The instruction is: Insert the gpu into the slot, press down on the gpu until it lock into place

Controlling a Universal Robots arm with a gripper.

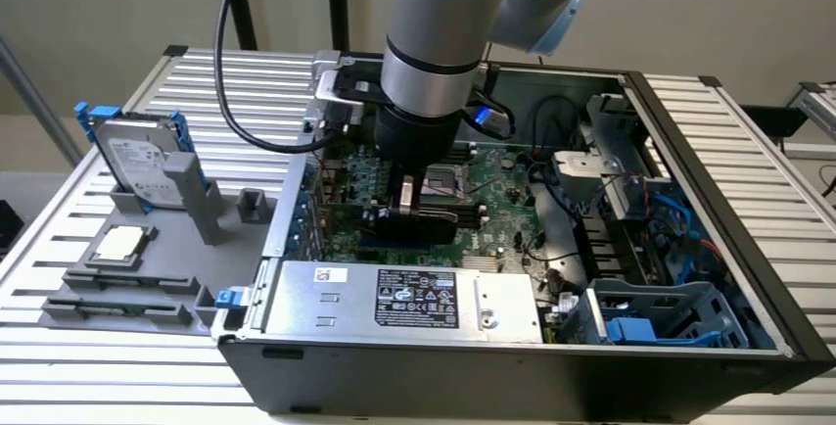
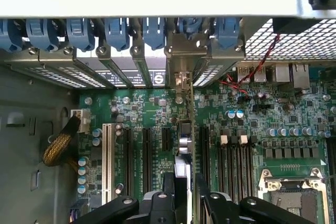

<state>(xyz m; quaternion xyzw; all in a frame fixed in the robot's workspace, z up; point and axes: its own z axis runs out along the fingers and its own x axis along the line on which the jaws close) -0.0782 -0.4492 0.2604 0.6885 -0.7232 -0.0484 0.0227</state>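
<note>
My gripper (image 1: 407,212) reaches down into the open computer case (image 1: 731,278) and is shut on the gpu (image 1: 418,227), a flat black card standing on edge over the green motherboard (image 1: 503,214). In the wrist view the gpu (image 2: 182,148) runs edge-on straight ahead of my gripper (image 2: 184,199), with one black finger (image 2: 157,205) on each side of it. Its metal bracket (image 2: 181,77) sits at the case's rear wall, among the blue card clips (image 2: 118,30). The slot is hidden under the card, so I cannot tell how deep the card sits.
A large silver labelled box (image 1: 405,298) fills the case's near side. Black memory slots (image 2: 236,161) and the CPU socket (image 2: 291,195) lie beside the card, a white slot (image 2: 107,161) on its other side. A hard drive (image 1: 137,161) and a chip (image 1: 120,242) rest on grey holders outside.
</note>
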